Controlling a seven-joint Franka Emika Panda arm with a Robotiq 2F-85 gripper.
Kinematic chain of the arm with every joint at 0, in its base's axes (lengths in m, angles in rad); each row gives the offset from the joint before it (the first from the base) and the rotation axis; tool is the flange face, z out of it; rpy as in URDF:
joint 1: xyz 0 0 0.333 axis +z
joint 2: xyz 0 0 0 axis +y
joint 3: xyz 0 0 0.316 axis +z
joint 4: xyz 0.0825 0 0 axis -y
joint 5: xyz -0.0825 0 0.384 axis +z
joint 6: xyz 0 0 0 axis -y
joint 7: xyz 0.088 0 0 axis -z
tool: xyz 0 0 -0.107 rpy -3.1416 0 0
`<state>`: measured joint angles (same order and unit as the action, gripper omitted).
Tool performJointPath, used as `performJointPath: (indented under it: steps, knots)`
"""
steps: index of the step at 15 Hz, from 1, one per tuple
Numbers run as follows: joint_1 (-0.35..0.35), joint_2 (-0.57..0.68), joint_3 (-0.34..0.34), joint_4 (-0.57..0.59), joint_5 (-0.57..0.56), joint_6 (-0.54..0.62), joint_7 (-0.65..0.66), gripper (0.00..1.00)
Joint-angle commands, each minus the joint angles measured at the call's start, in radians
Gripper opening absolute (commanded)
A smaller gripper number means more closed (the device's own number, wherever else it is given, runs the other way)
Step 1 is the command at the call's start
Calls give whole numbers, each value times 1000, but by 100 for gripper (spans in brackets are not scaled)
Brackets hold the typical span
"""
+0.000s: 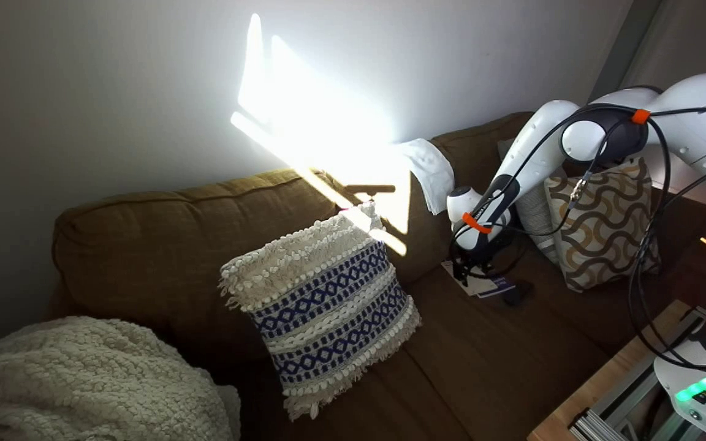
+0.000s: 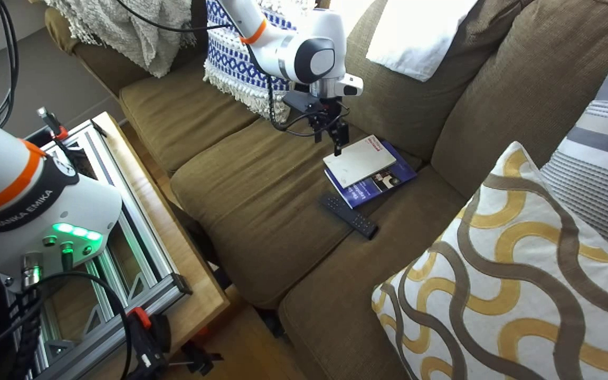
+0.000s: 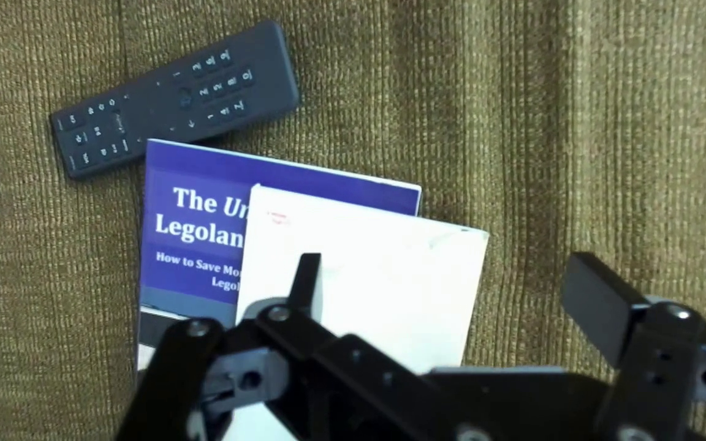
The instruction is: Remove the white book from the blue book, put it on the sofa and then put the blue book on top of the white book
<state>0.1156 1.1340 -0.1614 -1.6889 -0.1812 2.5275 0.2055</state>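
We see the thin white rectangular book (image 3: 390, 275) at the wrist view's lower centre, right edge showing between wide-spread, empty jaws.

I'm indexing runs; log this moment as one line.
gripper: open, empty | white book: atop blue book | blue book: on sofa

In the wrist view, the blue book (image 3: 193, 245) bears “The Un” and “Legolan” in large white letters above a smaller “How to Save Mo” and “Legol,” each line cut short where the white book (image 3: 377, 269) lies across it, its own red print too blurred to read. Numerals 0 through 9 run sideways on the dark remote control (image 3: 175, 101), its tinier markings mostly illegible. In both exterior views, white lettering marks the robot arm's base (image 2: 45, 211), complete as “FRANKA EMIKA” or cut to “FRANK” at the frame's edge.
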Motion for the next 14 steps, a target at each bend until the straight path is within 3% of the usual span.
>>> performJointPath:
  steps: [1, 14]
  knots:
    - [32, 110, -33, 127, -23, -70, -4, 100]
    - [68, 291, -75, 333, -39, -98, 36, 100]
